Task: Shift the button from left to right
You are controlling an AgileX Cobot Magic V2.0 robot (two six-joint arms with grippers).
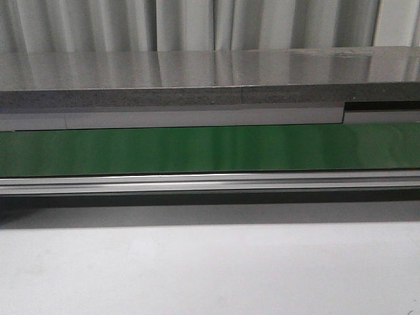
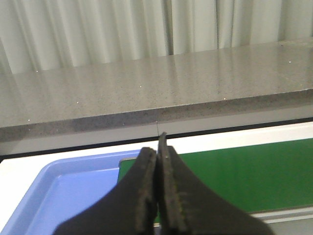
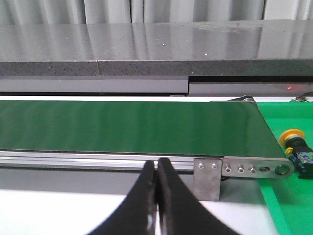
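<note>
I am facing the long green conveyor belt (image 1: 210, 149) running under the grey speckled stone counter (image 1: 197, 69). A blue plastic tray (image 2: 63, 196) is lying at the belt's left end, seen past my left gripper (image 2: 157, 147). The yellow-capped push button (image 3: 293, 138) is already sitting at the belt's right end, on green matting, so I am judging no pickup is called for. My right gripper (image 3: 156, 166) and left one are both pressing their fingers together, holding nothing.

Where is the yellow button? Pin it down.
In the right wrist view the yellow button lies on the green tray, just past the conveyor belt's end, beside its metal end bracket.
</note>
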